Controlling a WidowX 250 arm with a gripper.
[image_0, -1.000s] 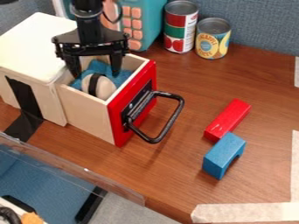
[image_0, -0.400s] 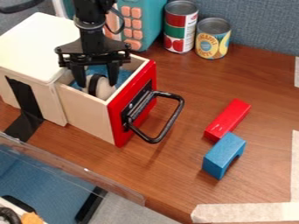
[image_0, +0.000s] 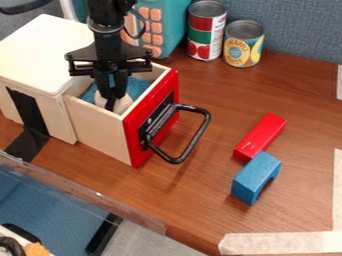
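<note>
The gripper (image_0: 112, 96) is down inside the open drawer (image_0: 100, 129) of a pale wooden box, its two fingers drawn together. A rounded beige object (image_0: 123, 104) lies directly at the fingertips, partly covered by them. Whether any of it is pinched between them cannot be told. Blue cloth (image_0: 139, 86) lines the drawer around it. The drawer has a red front (image_0: 135, 146) with a black handle (image_0: 194, 142).
A red block (image_0: 261, 136) and a blue arch block (image_0: 255, 177) lie right of the drawer. Two cans, one red and green (image_0: 206, 31), one yellow (image_0: 242, 45), stand behind beside a teal toy register (image_0: 172, 22). The box has a white top (image_0: 41, 52).
The gripper has moved slightly right and lower in the drawer, and its fingers, spread apart before, have closed together over the beige object.
</note>
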